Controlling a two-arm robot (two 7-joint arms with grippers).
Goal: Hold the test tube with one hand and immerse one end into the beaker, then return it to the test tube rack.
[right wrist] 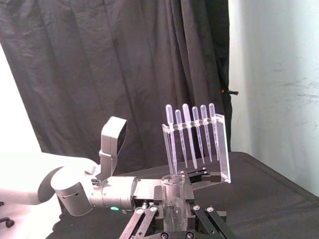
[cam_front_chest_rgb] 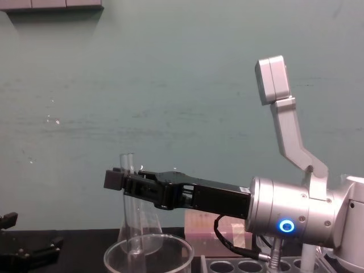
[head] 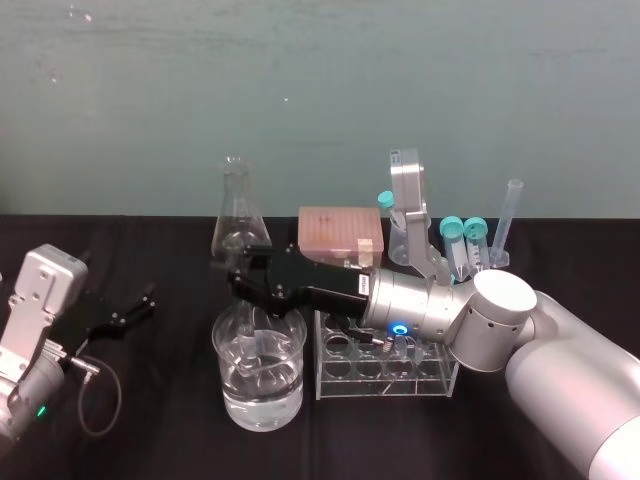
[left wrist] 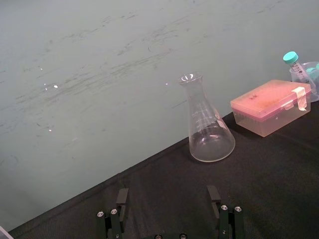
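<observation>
Right gripper (head: pixel 234 270): stretched leftward over the beaker (head: pixel 228 385), fingers clenched on the test tube (right wrist: pixel 173 203) close under its open mouth.
Test tube: upright in that grip, hanging down inside the beaker's rim; depth of the lower end in the water hard to judge.
Beaker: on the black table (head: pixel 150 430), just left of the test tube rack (head: pixel 385 388), partly filled with clear liquid.
Left gripper (head: pixel 122 310): parked well to the left, low over the table, fingers spread and empty.
Risk, glass on glass: round bottom knocked against the beaker's floor or wall if lowered too far or swung sideways; chip or crack likely.
Risk, slip: smooth glass, probably wet, held near the top only; a loosened grip, then a drop into the beaker.
Risk, lift-out: too low a lift, the tube's end caught on the rim, the beaker tipped or dragged.
Risk, return: narrow holes in the rack; a tilted tube likely to strike the top plate instead of entering.
Around: conical flask (head: pixel 235 210) right behind the beaker, close to the fingertips; pink box (head: pixel 338 232) behind the rack; teal-capped tubes (head: pixel 463 238) and a thin cylinder (head: pixel 508 215) farther right.
In the way: the arm's own wrist over the rack's top on the path back; flask near enough for a bump on a backward swing; a stand of pipettes (right wrist: pixel 197 142) past the left arm, well clear.
</observation>
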